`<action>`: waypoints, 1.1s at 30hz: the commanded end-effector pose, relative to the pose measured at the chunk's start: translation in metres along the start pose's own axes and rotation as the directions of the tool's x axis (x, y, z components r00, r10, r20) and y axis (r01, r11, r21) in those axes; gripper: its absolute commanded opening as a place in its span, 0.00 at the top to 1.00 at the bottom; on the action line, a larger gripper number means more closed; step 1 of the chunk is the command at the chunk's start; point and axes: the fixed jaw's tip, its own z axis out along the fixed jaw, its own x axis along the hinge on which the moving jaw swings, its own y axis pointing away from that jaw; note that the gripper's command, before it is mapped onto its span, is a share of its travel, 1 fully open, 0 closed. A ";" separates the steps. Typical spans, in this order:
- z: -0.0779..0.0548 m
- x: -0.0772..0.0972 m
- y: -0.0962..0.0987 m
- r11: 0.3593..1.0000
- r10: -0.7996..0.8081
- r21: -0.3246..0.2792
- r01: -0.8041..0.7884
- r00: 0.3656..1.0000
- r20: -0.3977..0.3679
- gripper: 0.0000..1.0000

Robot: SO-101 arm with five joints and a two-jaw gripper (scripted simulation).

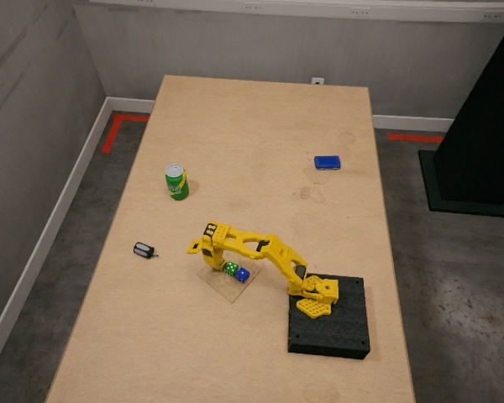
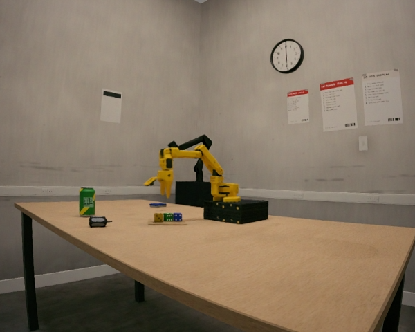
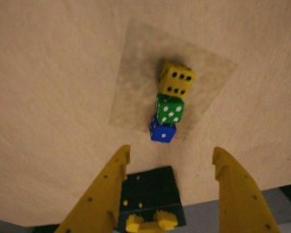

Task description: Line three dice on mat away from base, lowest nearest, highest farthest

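Observation:
My gripper is open and empty, raised over the far part of the mat. The blue die is nearest the base, close to the mat's near edge, and seems to show 1 on top. The green die is beside it with 5 up. The yellow die is farthest, seemingly with 6 up; the gripper hides it in the top view. All three look flat on the mat in a tight row towards the base.
The black base block is at the row's near end. A green can stands beyond the mat, with a small black-and-grey object nearer it. A blue box-like object lies farther off.

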 end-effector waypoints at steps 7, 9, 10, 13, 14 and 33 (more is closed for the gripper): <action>-0.016 0.058 0.019 0.983 -0.185 0.009 0.185 0.982 0.022 0.64; -0.016 0.063 0.020 0.979 -0.201 0.010 0.201 0.979 0.021 0.64; -0.015 0.068 0.021 0.976 -0.217 0.011 0.216 0.976 0.020 0.64; -0.013 0.081 0.022 0.967 -0.253 0.013 0.253 0.967 0.017 0.64; -0.012 0.084 0.023 0.965 -0.263 0.014 0.263 0.965 0.016 0.64; -0.010 0.094 0.023 0.956 -0.292 0.016 0.292 0.956 0.014 0.64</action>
